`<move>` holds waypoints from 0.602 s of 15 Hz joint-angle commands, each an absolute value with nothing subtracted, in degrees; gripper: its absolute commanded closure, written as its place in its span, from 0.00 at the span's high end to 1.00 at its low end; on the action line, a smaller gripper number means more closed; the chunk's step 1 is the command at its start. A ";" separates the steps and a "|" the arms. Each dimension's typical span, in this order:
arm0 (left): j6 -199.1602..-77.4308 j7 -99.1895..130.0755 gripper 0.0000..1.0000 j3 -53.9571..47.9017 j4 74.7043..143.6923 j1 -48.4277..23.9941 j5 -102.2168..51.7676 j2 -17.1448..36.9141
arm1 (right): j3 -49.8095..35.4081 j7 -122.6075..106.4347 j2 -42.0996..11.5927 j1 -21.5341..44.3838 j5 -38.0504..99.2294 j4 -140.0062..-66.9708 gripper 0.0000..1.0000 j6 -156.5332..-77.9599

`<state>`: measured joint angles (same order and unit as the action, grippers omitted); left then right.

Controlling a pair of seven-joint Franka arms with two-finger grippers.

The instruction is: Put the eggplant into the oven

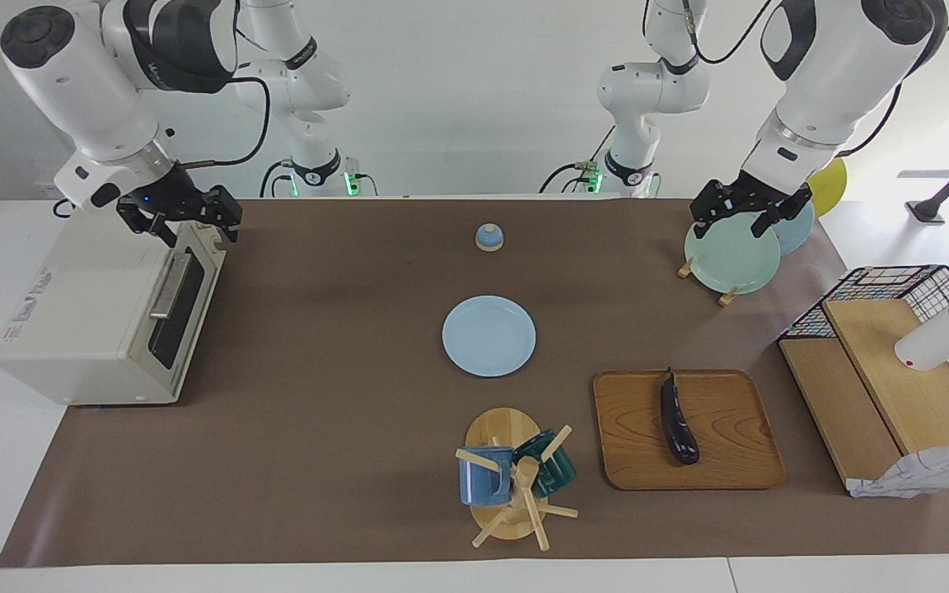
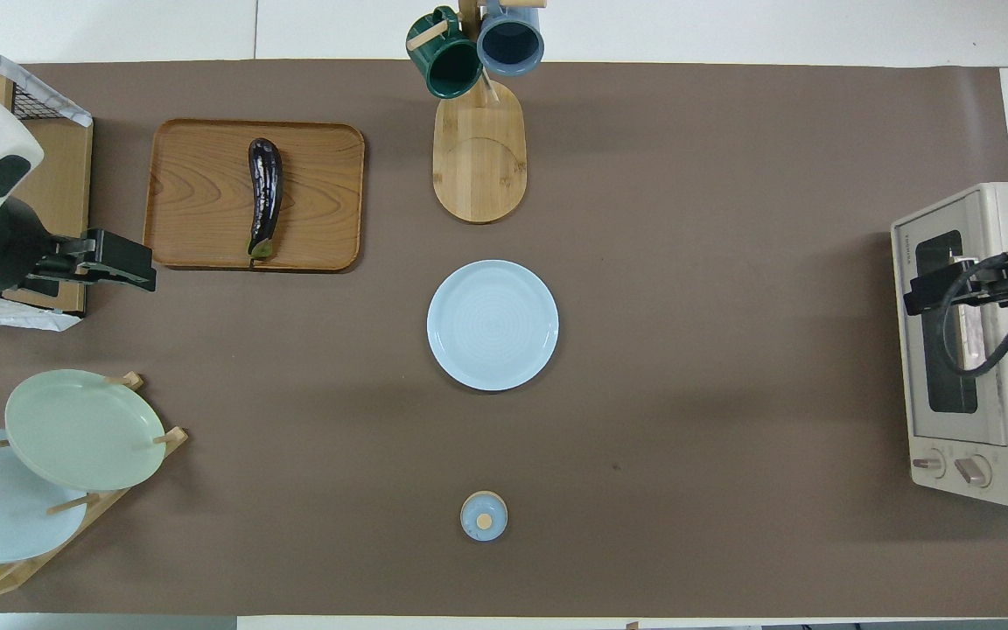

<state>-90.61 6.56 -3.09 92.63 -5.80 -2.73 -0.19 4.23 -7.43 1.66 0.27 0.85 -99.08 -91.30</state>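
Robotics lab bench, staged as a mock kitchen. Two white arms bolted at the table edge (image 1: 474, 198), cables trailing, bare white walls. Props on a brown mat (image 1: 343, 428): toaster oven (image 1: 71, 321), plate rack (image 1: 722, 288), mug tree (image 1: 516, 494).

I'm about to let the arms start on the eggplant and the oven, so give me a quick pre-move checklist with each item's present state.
1. Eggplant lies free on the wooden tray, nothing on it: ok.
2. Oven door open to receive it: not ok, door is closed.
3. Right pincer empty and open, over the oven's top front edge: ok.
4. Left pincer empty and open, over the gap between tray and plate rack: ok.
5. Brown mat between tray and oven free of obstacles: not ok, blue plate lies midway.
6. Oven rack clear inside: cannot tell.
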 commanded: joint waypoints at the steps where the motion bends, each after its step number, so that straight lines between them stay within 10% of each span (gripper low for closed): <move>1: -93.94 7.47 1.00 -2.72 94.22 -6.50 -2.11 -1.41 | 4.22 -6.77 1.93 -0.18 1.67 -99.14 1.00 -91.85; 9: -102.82 7.03 1.00 -2.72 91.33 -5.63 -2.90 9.46 | 4.31 -6.77 1.85 -0.26 1.58 -99.05 1.00 -92.02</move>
<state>-99.86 6.59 -2.93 93.29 -5.75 -2.76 4.27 4.26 -7.43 1.66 0.26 0.85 -99.07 -91.30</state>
